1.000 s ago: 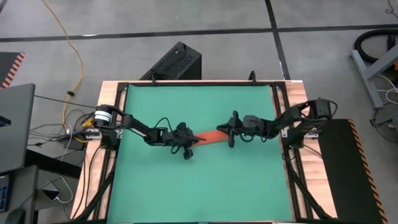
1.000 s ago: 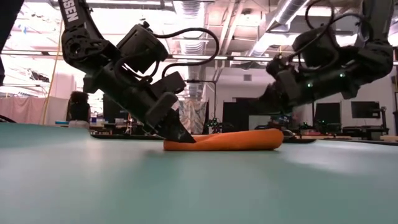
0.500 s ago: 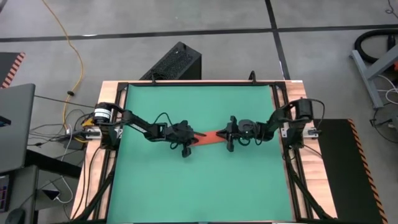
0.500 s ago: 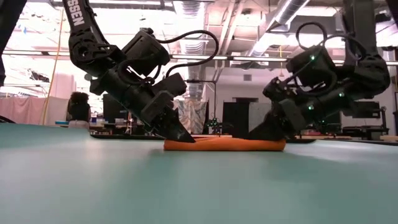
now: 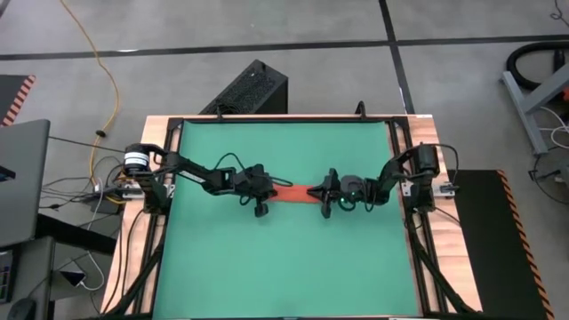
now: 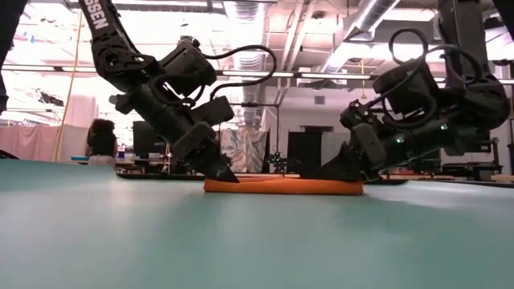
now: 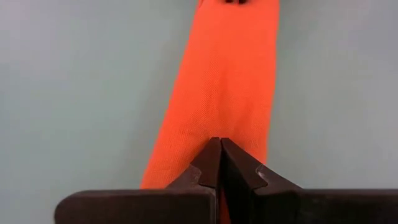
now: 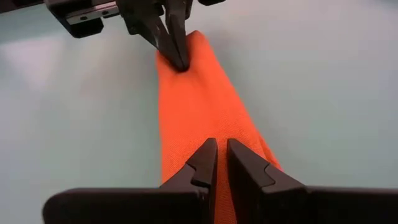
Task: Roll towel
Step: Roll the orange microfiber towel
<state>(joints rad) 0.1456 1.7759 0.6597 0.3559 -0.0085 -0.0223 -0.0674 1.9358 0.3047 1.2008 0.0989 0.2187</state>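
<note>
The orange-red towel lies as a long narrow strip on the green mat, running left to right between my two grippers. In the low view the towel lies flat on the mat. My left gripper is shut, its tips on the towel's left end. My right gripper is shut on the towel's right end and slants low over the mat. My left gripper sets its shut fingertips on top of the towel near its left end, slanting down from the table's left. No cloth shows between the fingers. The end lies on the mat. My right gripper pinches the towel's right end between its two fingers, with orange cloth showing in the narrow gap. It comes slanting down from the table's right, along the strip. That end lies flat on the mat.
Bare green mat spreads on the near and far sides of the towel. Black rails and a wooden frame border the mat. A black box stands beyond the far edge, and a laptop sits off to the left.
My right gripper has come down and laid the towel's raised right end flat on the mat. My left gripper has gone toward the table's far edge with the towel's left end under its tips. The strip, slanted before, now lies straight from left to right.
</note>
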